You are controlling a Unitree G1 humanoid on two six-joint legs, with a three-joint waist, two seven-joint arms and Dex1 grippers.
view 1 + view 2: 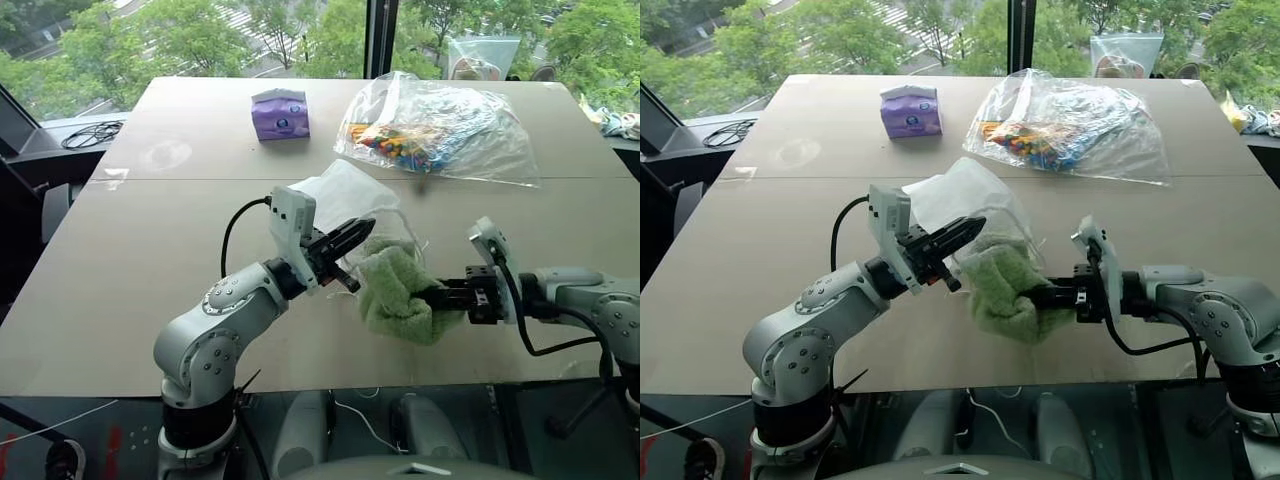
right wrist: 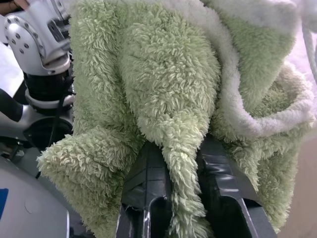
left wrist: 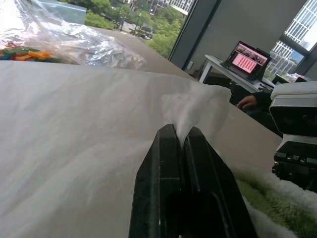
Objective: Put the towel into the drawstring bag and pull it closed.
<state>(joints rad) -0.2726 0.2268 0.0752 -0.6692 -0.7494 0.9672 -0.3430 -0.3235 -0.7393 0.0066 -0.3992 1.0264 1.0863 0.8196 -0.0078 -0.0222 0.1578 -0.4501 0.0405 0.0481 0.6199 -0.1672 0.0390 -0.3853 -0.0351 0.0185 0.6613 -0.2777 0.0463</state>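
Tabletop (image 1: 150,300): wide, pale brown, with a seam running across it; it carries everything below.
Clear plastic bag (image 1: 440,125): lies on the far right part of the tabletop, crumpled, with colourful small items inside near its left end.
Drawstring bag (image 1: 345,195): white, thin fabric, held up off the tabletop near the middle, just behind and above the towel; thin cords hang at its right side. The left wrist view shows a fold of its edge pinched between the two black fingers.
Towel (image 1: 395,290): light green, fluffy, bunched, hanging between the two end effectors just below the drawstring bag and touching it; whether its lower edge rests on the tabletop cannot be told.
Purple tissue pack (image 1: 280,113): stands on the far tabletop, left of the clear plastic bag and well apart from both arms.
Left end effector (image 1: 345,240): fingers closed, pinching the drawstring bag's edge, pointing right.
Right end effector (image 1: 435,297): fingers clamped on a fold of the towel, pointing left toward the left end effector.
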